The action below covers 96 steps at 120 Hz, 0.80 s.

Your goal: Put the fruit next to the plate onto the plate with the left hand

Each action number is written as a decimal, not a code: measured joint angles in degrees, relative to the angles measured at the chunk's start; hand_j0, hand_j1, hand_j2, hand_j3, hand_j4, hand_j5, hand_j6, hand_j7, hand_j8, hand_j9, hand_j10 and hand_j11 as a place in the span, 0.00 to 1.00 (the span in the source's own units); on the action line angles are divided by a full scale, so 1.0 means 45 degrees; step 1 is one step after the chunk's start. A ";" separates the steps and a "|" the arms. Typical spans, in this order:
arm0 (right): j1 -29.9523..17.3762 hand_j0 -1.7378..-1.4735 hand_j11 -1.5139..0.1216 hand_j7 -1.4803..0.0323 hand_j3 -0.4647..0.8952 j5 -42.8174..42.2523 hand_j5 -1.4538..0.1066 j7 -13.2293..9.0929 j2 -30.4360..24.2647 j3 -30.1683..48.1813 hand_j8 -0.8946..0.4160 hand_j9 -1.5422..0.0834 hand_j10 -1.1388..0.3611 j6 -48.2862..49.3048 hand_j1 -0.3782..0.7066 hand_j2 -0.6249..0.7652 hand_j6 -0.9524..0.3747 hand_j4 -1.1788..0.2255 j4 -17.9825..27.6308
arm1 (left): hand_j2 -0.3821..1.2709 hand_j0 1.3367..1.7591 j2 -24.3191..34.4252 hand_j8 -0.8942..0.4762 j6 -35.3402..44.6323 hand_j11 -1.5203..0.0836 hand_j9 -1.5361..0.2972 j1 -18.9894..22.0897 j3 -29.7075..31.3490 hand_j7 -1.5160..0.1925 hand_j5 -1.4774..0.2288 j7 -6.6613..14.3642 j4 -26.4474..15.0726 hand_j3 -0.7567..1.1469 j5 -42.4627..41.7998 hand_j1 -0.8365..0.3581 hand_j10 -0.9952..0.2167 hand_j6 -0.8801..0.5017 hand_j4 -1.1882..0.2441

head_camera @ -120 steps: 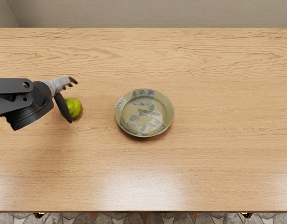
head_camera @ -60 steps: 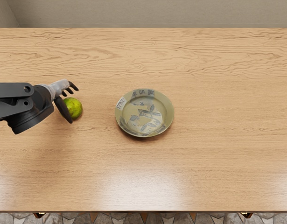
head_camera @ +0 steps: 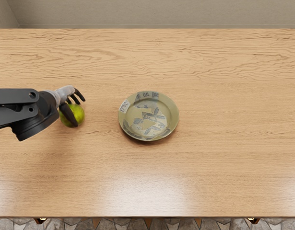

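The fruit [head_camera: 76, 114], a small green round one with no long axis to speak of, sits on the tabletop [head_camera: 209, 163] well to the left of the plate [head_camera: 159, 126], apart from it with bare wood between. No orientation needs matching; approach direction is the only concern.

The left robot hand [head_camera: 69, 102] is on the fruit. Its arm enters from the left edge, so the fruit lies at the far, plate-facing end of the hand. The dark thumb [head_camera: 68, 115] crosses the fruit's near left face and the fingers [head_camera: 79, 96] curl over its top and far side. The hand is narrow and wrapped about the fruit. Contact looks made, though from this angle I cannot confirm how firm it is. The fruit appears to rest on the wood, not lifted.

The plate is empty, shallow, with a blue pattern, and lies directly to the right of hand and fruit, roughly level with them across the tabletop.

Judgement: the coming move is a lift and a straight carry rightward to the plate. A round fruit may roll out of a loose grip.

No right arm shows.
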 joint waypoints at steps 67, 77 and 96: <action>-0.0001 0.30 0.91 0.96 0.34 0.0000 0.91 0.0000 0.0000 -0.0002 0.67 0.93 0.74 0.0000 0.05 0.45 0.70 0.82 0.0000 | 0.20 0.74 0.0000 0.44 0.0117 0.48 0.44 0.0294 0.0077 0.48 0.49 -0.0027 0.0064 0.40 0.0267 0.64 0.45 0.35 0.41; -0.0001 0.30 0.91 0.96 0.34 0.0000 0.91 0.0001 0.0000 -0.0001 0.67 0.93 0.74 0.0000 0.05 0.45 0.70 0.82 0.0000 | 0.24 0.74 -0.0010 0.46 0.0109 0.47 0.43 0.0313 0.0059 0.47 0.47 0.0001 0.0071 0.40 0.0233 0.60 0.47 0.37 0.39; -0.0001 0.30 0.91 0.96 0.34 0.0000 0.91 0.0001 0.0000 -0.0002 0.67 0.93 0.74 0.0001 0.05 0.45 0.70 0.82 0.0000 | 0.39 0.75 -0.0011 0.50 0.0097 0.46 0.42 0.0416 0.0014 0.46 0.46 0.0027 0.0081 0.40 0.0232 0.50 0.51 0.42 0.37</action>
